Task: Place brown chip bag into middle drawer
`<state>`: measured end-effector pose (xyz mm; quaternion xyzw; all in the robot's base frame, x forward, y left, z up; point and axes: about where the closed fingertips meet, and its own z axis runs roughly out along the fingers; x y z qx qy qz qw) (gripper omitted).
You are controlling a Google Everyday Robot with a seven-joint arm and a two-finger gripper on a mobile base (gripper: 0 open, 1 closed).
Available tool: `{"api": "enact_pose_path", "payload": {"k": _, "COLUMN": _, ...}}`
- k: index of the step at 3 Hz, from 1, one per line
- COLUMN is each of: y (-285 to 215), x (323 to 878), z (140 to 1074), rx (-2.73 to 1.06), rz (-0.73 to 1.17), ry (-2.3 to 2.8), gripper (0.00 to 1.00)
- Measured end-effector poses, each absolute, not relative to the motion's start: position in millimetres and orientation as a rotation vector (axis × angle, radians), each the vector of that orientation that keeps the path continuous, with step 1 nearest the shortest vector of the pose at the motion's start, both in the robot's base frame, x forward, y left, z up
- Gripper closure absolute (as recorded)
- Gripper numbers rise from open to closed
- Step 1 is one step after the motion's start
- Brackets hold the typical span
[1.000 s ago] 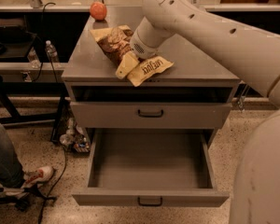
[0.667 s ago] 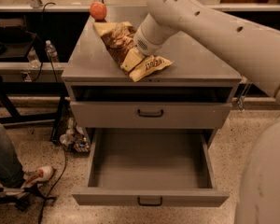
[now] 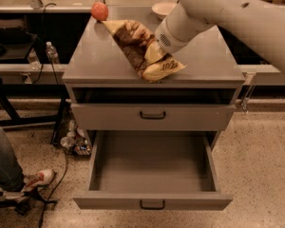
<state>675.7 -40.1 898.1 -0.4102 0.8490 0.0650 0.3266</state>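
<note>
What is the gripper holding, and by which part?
Cannot tell: the gripper sits at the middle of the brown chip bag, over the cabinet top, but the arm hides the contact.

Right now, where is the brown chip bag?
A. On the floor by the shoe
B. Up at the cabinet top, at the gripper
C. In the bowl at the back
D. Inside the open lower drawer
B: the brown chip bag is up at the cabinet top with the gripper against it, while the middle drawer below stands open with no bag in it.
</note>
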Motion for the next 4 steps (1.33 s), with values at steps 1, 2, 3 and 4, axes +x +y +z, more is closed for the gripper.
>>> {"api": "enact_pose_path", "payload": {"k": 1, "y": -73, "x": 626, "z": 908, "rx": -1.059, "rz": 0.249, "ry": 2.284, "gripper": 1.0}}
{"api": "enact_pose_path", "payload": {"k": 2, "y": -73, "x": 625, "z": 908, "rx": -1.059, "rz": 0.249, "ry": 2.284, "gripper": 1.0}}
{"api": "enact_pose_path", "payload": {"k": 3, "y": -74, "x": 614, "z": 904, "rx": -1.11, "rz": 0.221, "ry": 2.283, "gripper": 1.0}}
{"api": "enact_pose_path", "payload": {"k": 4, "y": -95, "x": 559, "z": 893, "rx": -1.25, "rz": 0.186, "ry": 2.323, "gripper": 1.0}}
